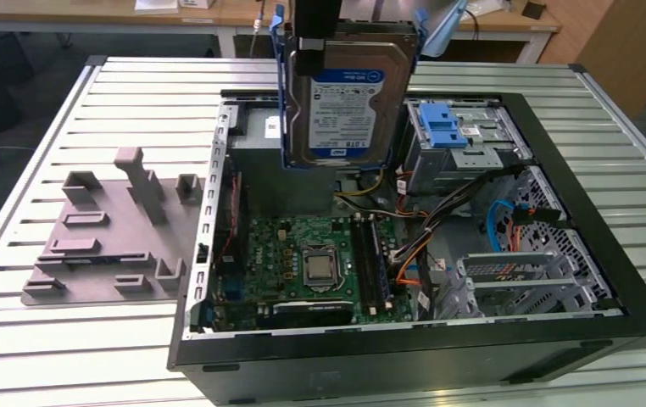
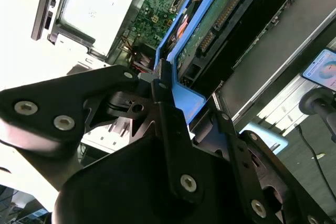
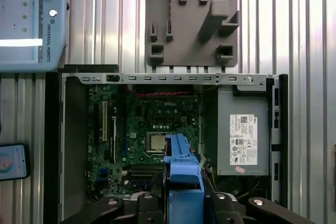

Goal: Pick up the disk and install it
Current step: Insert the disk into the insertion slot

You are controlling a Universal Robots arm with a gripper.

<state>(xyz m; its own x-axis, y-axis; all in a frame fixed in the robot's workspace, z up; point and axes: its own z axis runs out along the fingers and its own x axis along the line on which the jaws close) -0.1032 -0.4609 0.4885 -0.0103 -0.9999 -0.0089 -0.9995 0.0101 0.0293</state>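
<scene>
The disk, silver-grey with a white-and-blue label and a blue plastic carrier, hangs upright above the back of the open computer case. My gripper is shut on its top edge from above. In the second wrist view the black fingers clamp the blue carrier, and the disk shows its green circuit-board side. In the first wrist view the carrier's blue edge sticks out between the gripper over the motherboard.
A metal drive cage with a blue latch sits in the case to the exterior view's right of the disk. The motherboard and cables lie below. A grey metal box fills one corner. A grey fixture lies on the slatted table.
</scene>
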